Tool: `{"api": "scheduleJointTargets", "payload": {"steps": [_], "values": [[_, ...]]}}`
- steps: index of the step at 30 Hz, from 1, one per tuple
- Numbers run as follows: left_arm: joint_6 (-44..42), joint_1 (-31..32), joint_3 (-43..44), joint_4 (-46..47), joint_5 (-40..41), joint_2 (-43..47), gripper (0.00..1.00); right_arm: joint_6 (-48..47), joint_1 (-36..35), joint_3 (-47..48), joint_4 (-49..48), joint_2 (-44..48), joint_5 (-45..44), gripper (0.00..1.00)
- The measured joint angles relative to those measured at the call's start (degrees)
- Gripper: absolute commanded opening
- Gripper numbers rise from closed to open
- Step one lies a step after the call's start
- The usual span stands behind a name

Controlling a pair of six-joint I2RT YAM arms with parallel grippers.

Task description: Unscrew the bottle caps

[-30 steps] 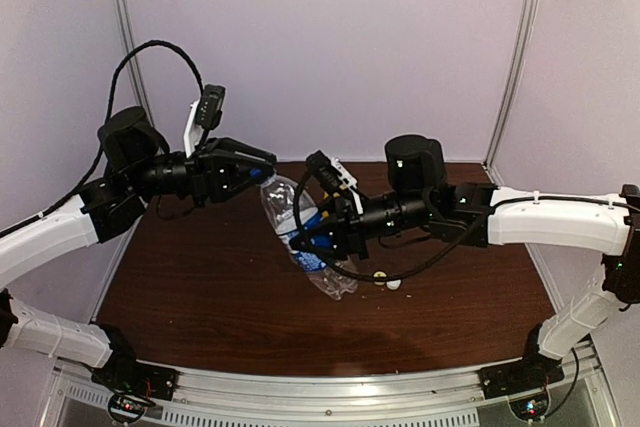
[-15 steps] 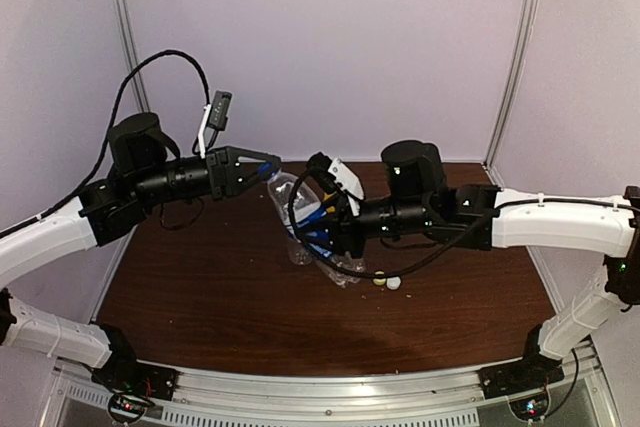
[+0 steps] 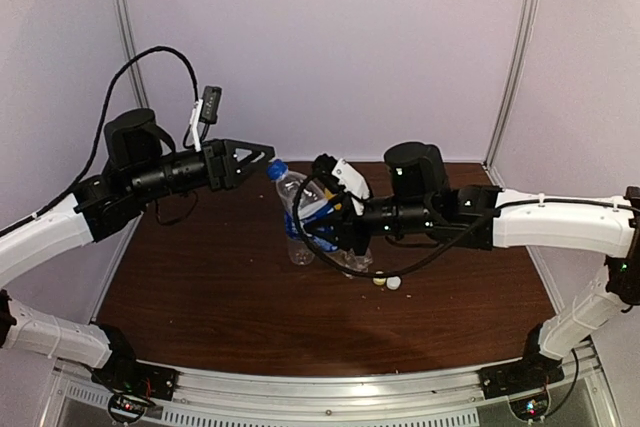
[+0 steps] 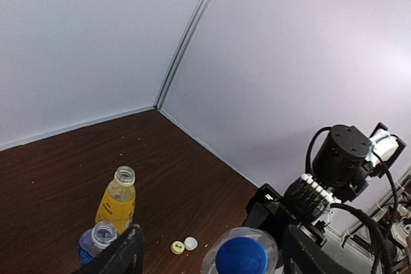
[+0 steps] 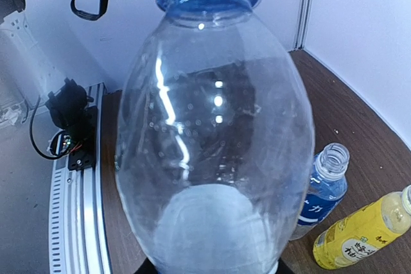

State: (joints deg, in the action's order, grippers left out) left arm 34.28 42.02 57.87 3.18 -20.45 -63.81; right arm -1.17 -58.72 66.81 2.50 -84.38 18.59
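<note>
Top external view: left gripper [image 3: 265, 157] open, jaws wide either side of the blue cap [image 3: 276, 169], not touching. Right gripper [image 3: 318, 231] clamped on the taller clear bottle [image 3: 293, 195], cap on, held tilted toward the left gripper.

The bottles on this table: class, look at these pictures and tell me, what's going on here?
The right gripper holds the taller clear bottle by its body. The left gripper stands open at its blue cap, which is still on. The yellow-orange bottle and the short clear bottle stand uncapped nearby, with the yellow cap and white cap lying loose on the table.
</note>
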Motion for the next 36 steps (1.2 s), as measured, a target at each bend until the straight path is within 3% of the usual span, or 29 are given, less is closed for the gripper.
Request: {"api": "scheduleJointTargets", "payload": {"steps": [3, 7, 17, 24, 36], "values": [[-4.52, -0.07, 0.00, 0.09, -2.14, 2.14, 0.84, 0.00, 0.59, -1.31, -0.13, 1.05, 4.96, 0.21], [-10.84, -0.09, 0.31, 0.11, -9.57, 5.11, 0.84, 0.09, 0.92, -1.62, -0.61, 1.77, 13.64, 0.22], [-17.92, -0.07, 1.51, 1.36, -28.09, 3.85, 0.64, 3.32, 1.01, -1.60, -4.98, 1.46, 32.04, 0.22], [-16.57, -0.07, 1.51, 5.11, -33.92, 1.16, 0.54, 5.38, 1.01, -1.60, -7.10, 0.55, 35.80, 0.22], [-13.51, -0.07, 1.14, 9.70, -37.31, 0.39, 0.51, 8.07, 1.97, -1.60, -10.32, -0.13, 36.09, 0.22]]}}
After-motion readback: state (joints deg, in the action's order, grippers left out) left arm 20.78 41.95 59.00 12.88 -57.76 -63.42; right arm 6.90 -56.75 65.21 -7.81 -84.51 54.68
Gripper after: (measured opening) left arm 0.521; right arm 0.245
